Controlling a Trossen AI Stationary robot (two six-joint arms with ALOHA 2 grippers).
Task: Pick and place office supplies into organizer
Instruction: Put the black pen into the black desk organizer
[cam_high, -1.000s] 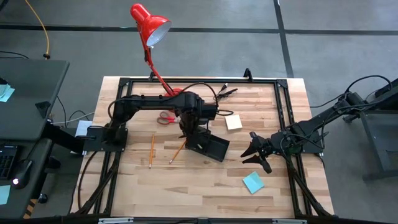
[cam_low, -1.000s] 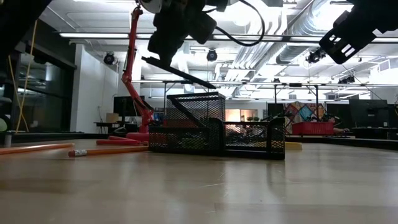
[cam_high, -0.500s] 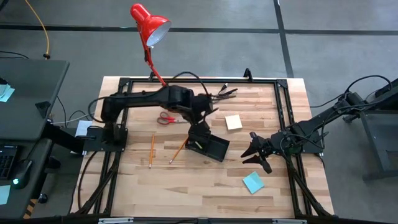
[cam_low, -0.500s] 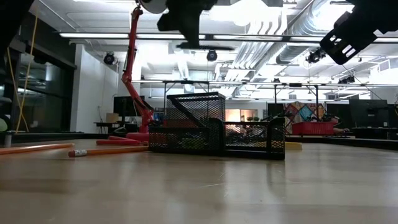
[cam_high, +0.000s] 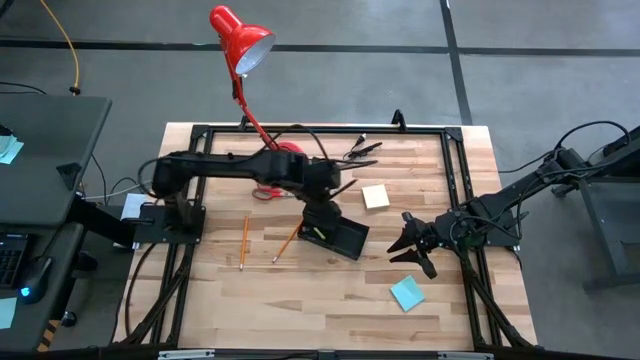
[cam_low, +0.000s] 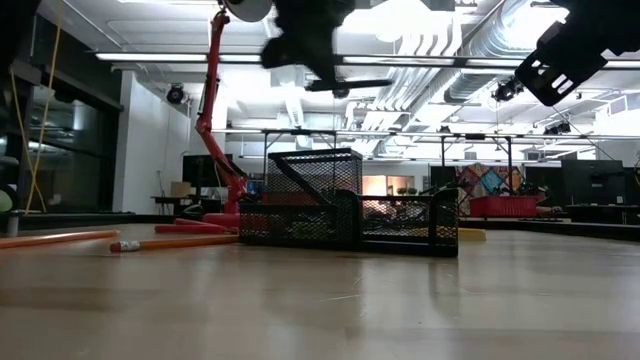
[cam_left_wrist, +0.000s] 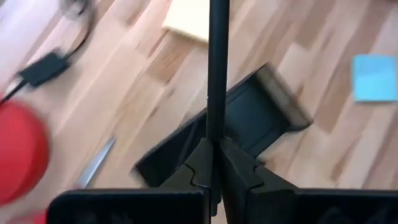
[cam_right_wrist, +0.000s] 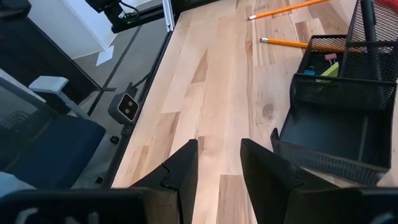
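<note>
Left pincer (cam_left_wrist: 214, 163): it is closed tight on a dark pen (cam_left_wrist: 216, 68). It hangs over the organizer (cam_high: 338, 238), I think so the pen can go down into a tall slot.

Pen: long, thin, smooth and black. It lies almost flat in the low view, so it likely needs tipping up first.

Organizer: a black box of wire mesh with holes, near the middle of the counter (cam_high: 330, 300). One end is a tall cup part, the other a low flat tray. Small bright bits show inside it in the right wrist view.

Right pincer (cam_right_wrist: 219, 163): its two fingers stand partly apart and hold nothing. It waits well above the counter, near its right side, aimed at the organizer.

Pencils (cam_high: 244, 240): two thin orange sticks lie flat on the wood, left of the organizer.

Yellow pad (cam_high: 376, 196): a soft square of paper, just behind the organizer.

Blue pad (cam_high: 407, 293): a square near the front of the counter, right of the middle.

Scissors (cam_high: 264, 190): red handles, mostly hidden under the left arm.

Counter: pale wood planks, smooth.
</note>
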